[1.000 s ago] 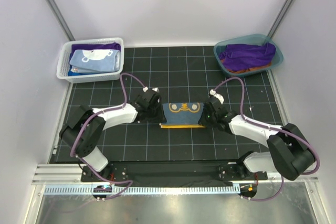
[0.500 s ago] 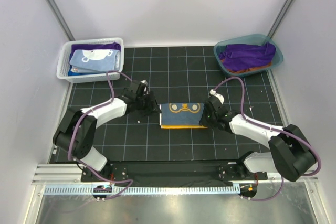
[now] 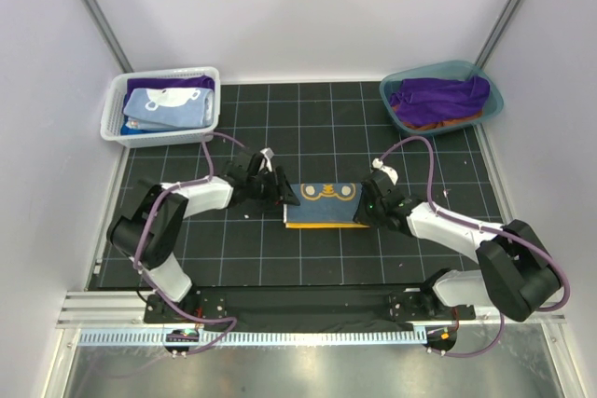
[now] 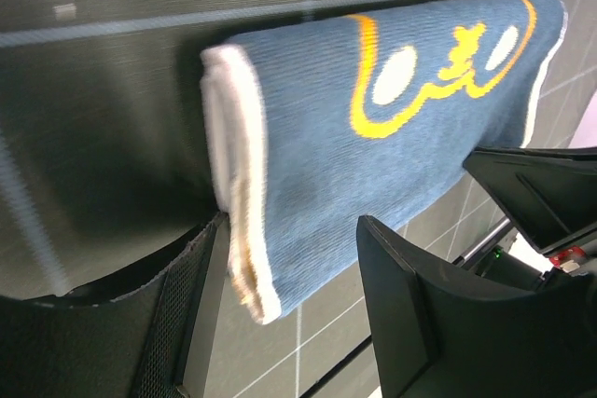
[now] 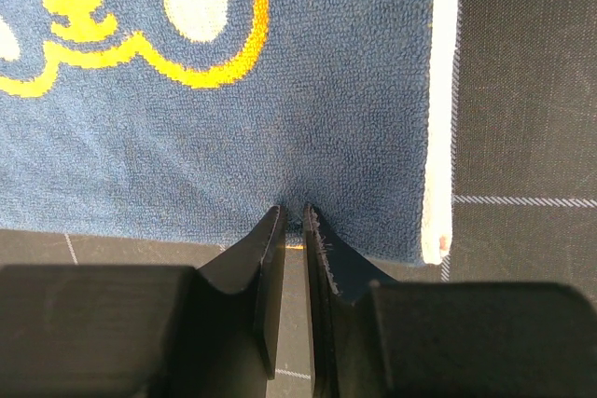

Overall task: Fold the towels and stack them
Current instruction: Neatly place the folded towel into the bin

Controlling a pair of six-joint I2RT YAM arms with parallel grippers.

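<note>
Right end effector (image 5: 291, 213) pinching towel (image 5: 233, 109), towel-filled basket (image 3: 159, 133)

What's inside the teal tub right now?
A crumpled purple towel fills most of the teal tub. An orange-brown cloth peeks out under its front edge. Anything deeper is covered by the purple one.

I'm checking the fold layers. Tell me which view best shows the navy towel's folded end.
The left wrist view: the navy towel fills it, with its white-edged layered end close up. The top view shows the whole towel, but small. The right wrist view shows a large part of the towel, pinched by the right claw.
</note>
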